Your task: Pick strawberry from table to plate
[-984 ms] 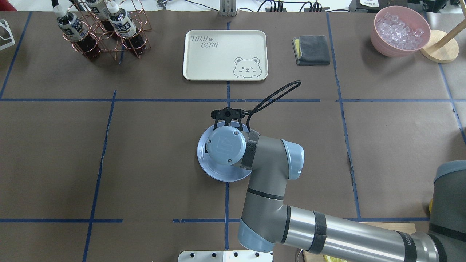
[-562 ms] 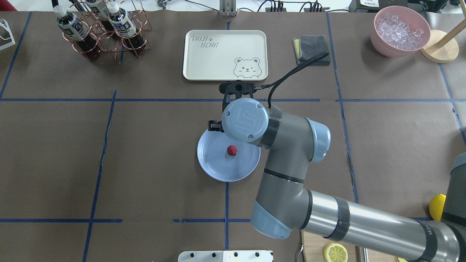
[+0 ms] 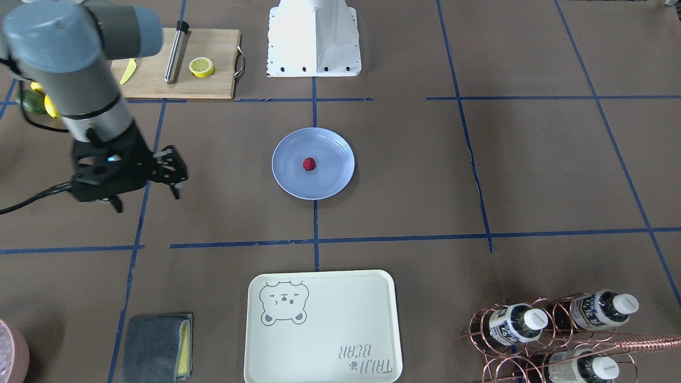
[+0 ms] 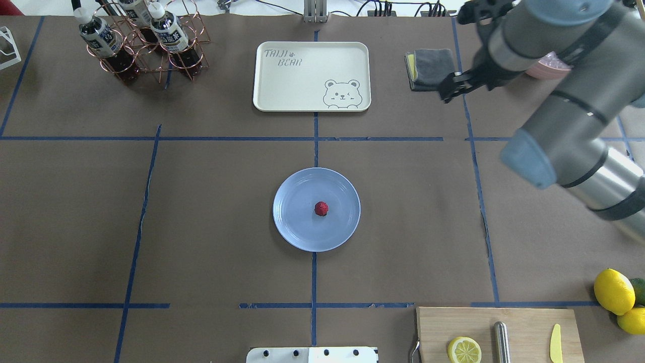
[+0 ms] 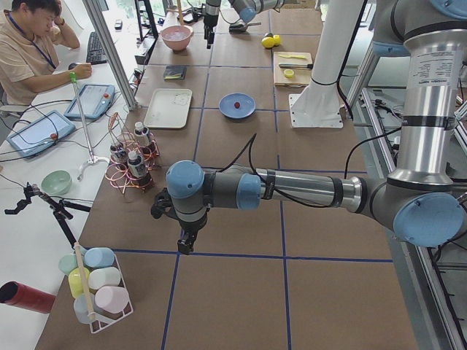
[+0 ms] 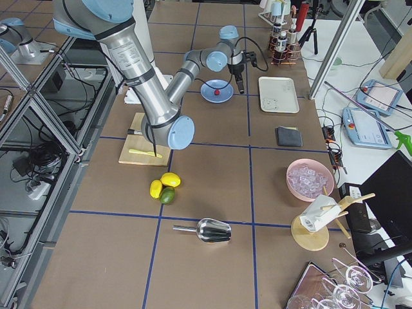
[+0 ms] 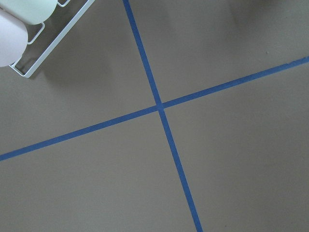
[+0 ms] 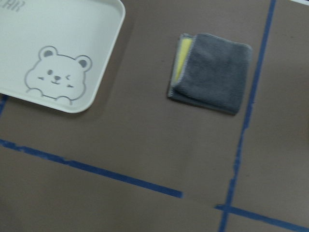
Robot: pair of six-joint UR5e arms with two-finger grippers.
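The small dark-red strawberry (image 4: 321, 208) (image 3: 309, 164) lies by itself near the middle of the light-blue plate (image 4: 295, 227) (image 3: 332, 178) at the centre of the brown paper table (image 4: 201, 201). My right gripper (image 4: 447, 92) (image 3: 175, 175) hangs well away from the plate, above the table beside the grey cloth, open and with nothing in it. My left gripper (image 5: 186, 246) points down over bare table at the far left end. It shows only in the exterior left view, so I cannot tell its state.
A cream bear-print tray (image 4: 312, 75) and a folded grey cloth (image 4: 433, 68) lie beyond the plate. A copper bottle rack (image 4: 141, 45) stands at the back left. A cutting board (image 4: 524, 322) with a lemon half and a knife, plus whole lemons (image 4: 614, 291), sit front right.
My right arm rose off the plate and swung back and to the right, towards the cloth. The strawberry, covered by the wrist a second ago, now lies in plain sight on the plate.
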